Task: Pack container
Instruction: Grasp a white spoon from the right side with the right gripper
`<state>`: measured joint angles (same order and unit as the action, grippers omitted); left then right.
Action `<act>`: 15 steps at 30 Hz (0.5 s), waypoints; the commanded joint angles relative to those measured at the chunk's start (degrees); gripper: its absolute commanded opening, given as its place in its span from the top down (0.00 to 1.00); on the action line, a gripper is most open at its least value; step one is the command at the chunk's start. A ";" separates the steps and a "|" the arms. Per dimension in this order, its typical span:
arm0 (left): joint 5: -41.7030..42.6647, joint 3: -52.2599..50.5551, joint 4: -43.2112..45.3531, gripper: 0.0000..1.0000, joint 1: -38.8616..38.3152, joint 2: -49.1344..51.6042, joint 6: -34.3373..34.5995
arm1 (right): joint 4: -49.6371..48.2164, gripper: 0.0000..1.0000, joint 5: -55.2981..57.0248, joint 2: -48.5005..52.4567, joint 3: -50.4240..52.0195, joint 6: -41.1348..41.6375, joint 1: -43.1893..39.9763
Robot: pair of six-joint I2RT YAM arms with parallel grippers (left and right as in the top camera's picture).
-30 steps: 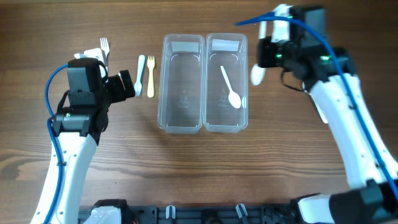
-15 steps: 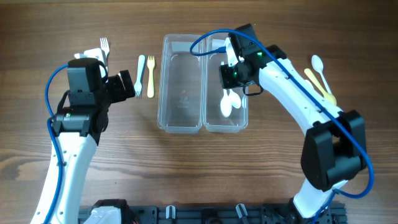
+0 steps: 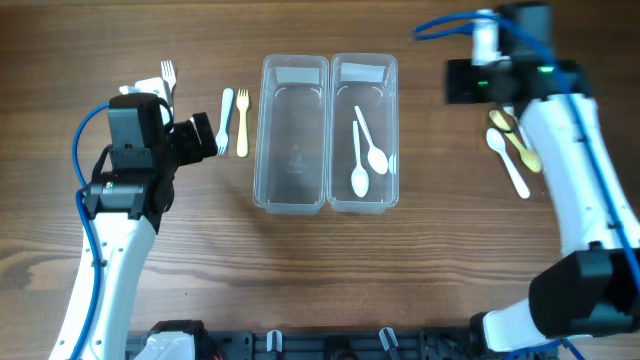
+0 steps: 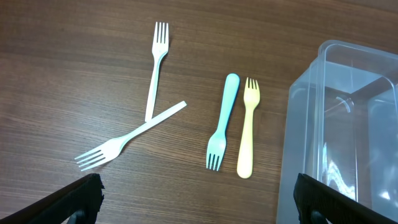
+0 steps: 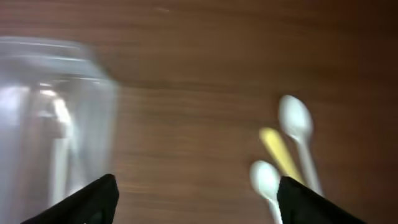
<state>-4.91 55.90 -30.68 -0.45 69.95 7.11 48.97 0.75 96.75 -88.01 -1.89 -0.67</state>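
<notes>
Clear rectangular plastic container on the right (image 3: 385, 110), midway across the brown wood-grain table (image 3: 450, 260) and touching its bare twin, the clear rectangular plastic container on the left (image 3: 294, 150): two spoons inside now, against one a second ago. Rigid, glossy, see-through walls, rounded corners, deep. Right gripper (image 5: 198, 202) gone from above that tub, pulled back to the far right over the spare spoons, jaws wide apart and empty. Left gripper (image 4: 198, 196) unmoved near the forks, jaws likewise spread, nothing between. Means one more spoon packed; spoons seemingly for the right tub, forks perhaps for the left. Newly dropped white plastic spoon (image 3: 359, 182) just beside the earlier white plastic spoon (image 3: 377, 158). Waiting on the wood: upper white spoon (image 5: 297, 121), yellow plastic spoon (image 5: 275, 146), lower white spoon (image 5: 266, 177); then upright white plastic fork (image 4: 155, 68) and slanted white plastic fork (image 4: 127, 140), handles meeting, and pale blue plastic fork (image 4: 222, 121) just beside yellow plastic fork (image 4: 247, 127). All thin, smooth, light, lying flat.
</notes>
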 commanded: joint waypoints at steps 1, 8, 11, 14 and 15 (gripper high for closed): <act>-0.76 1.11 -0.02 0.00 0.35 0.24 -0.92 | 0.37 0.17 0.50 2.80 1.64 -3.56 -5.88; -0.76 1.11 -0.02 0.00 0.35 0.24 -0.92 | 0.87 0.18 -1.31 8.39 4.31 -13.40 -12.00; -0.76 1.11 -0.02 0.00 0.35 0.24 -0.92 | 1.97 0.21 -3.76 10.82 4.31 -18.27 -12.74; -0.76 1.11 -0.02 0.00 0.35 0.24 -0.92 | 2.75 0.26 -3.82 13.40 4.31 -21.42 -12.90; -0.76 1.11 -0.02 0.00 0.35 0.24 -0.92 | 2.99 0.28 -3.82 14.12 4.31 -22.16 -12.90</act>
<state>-4.91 55.90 -30.70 -0.45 69.95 7.11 51.42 -1.08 107.79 -84.44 -17.56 -13.61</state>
